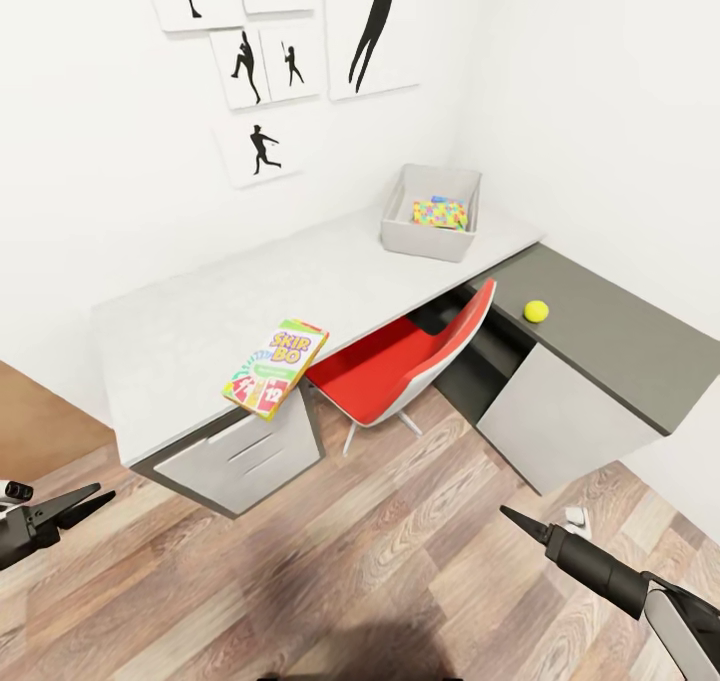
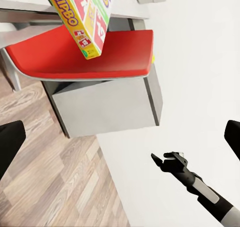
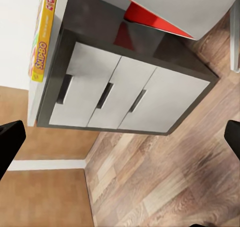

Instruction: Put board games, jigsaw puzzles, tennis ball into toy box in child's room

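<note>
Head view: the white-topped bench [image 1: 200, 331] runs along the wall from lower left to upper right. At its far end sits the light grey toy box [image 1: 432, 213], with one multicoloured jigsaw puzzle [image 1: 440, 212] lying inside it. The Skip-Bo board game [image 1: 275, 367] lies flat at the bench's front edge, above the three-drawer unit [image 1: 245, 456], one corner hanging over the edge. A red chair [image 1: 405, 366] is pushed under the bench, between the drawer unit and the lower dark grey cabinet [image 1: 590, 351]. The tennis ball [image 1: 536, 311] rests on the cabinet's top, near its end next to the bench. Both arms are held low over the wooden floor [image 1: 350, 561], well short of the bench. The left gripper [image 1: 80, 502] points in from the left edge, its jaws a little apart and empty. The right gripper [image 1: 525, 523] reaches up from the lower right corner as one dark tapered tip; whether its jaws are apart cannot be told here.

Left wrist view: the camera looks across at the chair's red seat [image 2: 80, 57], with the Skip-Bo box [image 2: 82, 17] jutting over the bench edge in front of it and the cabinet's grey front [image 2: 102, 109] beyond. The left fingers [image 2: 10, 147] show dark at the two side edges, wide apart, nothing between them. The right arm's gripper [image 2: 165, 161] shows in the distance against the white wall.

Right wrist view: the camera faces the drawer unit [image 3: 120, 94] with its three handled fronts; the Skip-Bo box [image 3: 42, 34] shows edge-on on the bench top. The right fingers [image 3: 10, 142] sit at the two side edges, wide apart and empty.
</note>
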Available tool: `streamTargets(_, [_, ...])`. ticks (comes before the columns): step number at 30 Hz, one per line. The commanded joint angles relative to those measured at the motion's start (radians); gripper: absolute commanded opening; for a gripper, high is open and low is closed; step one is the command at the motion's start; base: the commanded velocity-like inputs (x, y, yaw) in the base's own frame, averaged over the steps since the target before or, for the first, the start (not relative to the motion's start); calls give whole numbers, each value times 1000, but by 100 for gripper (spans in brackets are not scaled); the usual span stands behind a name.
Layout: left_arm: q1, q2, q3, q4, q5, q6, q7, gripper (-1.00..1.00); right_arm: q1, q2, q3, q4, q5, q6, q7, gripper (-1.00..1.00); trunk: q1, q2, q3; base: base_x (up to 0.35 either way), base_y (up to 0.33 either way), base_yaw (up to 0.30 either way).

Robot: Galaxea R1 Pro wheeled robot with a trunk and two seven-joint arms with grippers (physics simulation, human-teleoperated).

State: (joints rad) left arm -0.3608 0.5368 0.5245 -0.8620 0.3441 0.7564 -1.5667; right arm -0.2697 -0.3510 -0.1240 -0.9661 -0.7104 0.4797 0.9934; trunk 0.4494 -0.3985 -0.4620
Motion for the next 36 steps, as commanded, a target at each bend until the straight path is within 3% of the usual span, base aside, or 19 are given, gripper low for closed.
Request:
streamTargets(1, [0,0,0,0,-1,11,-4,100,0,0,0,0,-7,8,1,100,1,-2,0,0,0,0])
streamTargets(36, [-1,0,0,-8,-1,11,-4,100,0,1,1,2,-5,8,-1,100,1,-2,58,0,0,0])
